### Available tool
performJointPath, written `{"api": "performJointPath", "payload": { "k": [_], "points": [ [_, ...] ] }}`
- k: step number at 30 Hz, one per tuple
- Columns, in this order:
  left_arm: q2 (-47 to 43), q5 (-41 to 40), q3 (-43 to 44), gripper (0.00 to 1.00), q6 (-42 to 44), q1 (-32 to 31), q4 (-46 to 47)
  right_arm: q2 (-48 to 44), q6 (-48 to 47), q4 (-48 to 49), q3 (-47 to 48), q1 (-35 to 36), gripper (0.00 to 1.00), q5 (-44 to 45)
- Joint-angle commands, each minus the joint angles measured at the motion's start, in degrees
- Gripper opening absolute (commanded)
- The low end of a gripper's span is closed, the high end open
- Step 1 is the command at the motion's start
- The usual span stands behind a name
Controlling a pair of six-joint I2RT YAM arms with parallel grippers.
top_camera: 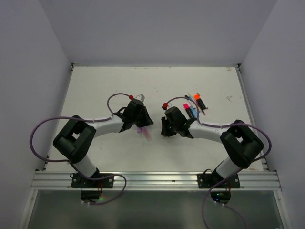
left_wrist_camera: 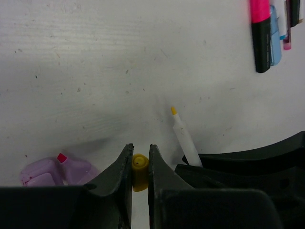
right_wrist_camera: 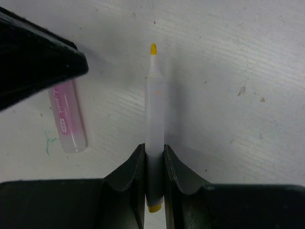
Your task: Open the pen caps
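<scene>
Near the middle of the table (top_camera: 95, 90), a yellow cap (left_wrist_camera: 139, 171) is clamped in the left gripper (left_wrist_camera: 139, 155) and its uncapped white pen (right_wrist_camera: 153, 109) in the right gripper (right_wrist_camera: 155, 155); both are best lowered and released gently, kept apart.

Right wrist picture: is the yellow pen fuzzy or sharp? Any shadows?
Right wrist view: the yellow-tipped pen in the right pincer is fairly sharp; the black shape at upper left is blurry. Left wrist view: the yellow cap in the left pincer is a bit soft, with a faint grey shadow on the table to its left. Top view: even light, no glare.
</scene>
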Motion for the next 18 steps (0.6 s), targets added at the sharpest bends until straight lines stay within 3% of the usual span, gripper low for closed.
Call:
{"api": "performJointPath", "payload": {
  "k": [1,8,12,18],
  "points": [
    [2.0,1.3,0.6,0.12,-1.2,-1.2,-0.6,1.7,0.7,-0.9,3.2,0.1,0.06,-1.7],
    [1.5,-0.6,-0.2,0.22,-1.8,-1.3,-1.4,3.9,0.1,-0.6,4.0,0.4,0.17,-4.6],
    [-1.4,-2.8,0.2,0.28,-1.6,-1.4,-2.3,3.4,-0.7,-1.3,4.8,1.0,0.34,-5.3],
    [-8.0,-6.7,0.5,0.41,-0.8,-1.4,-5.8,0.7,-1.1,-4.2,5.8,1.0,0.49,-4.3]
  ]
}}
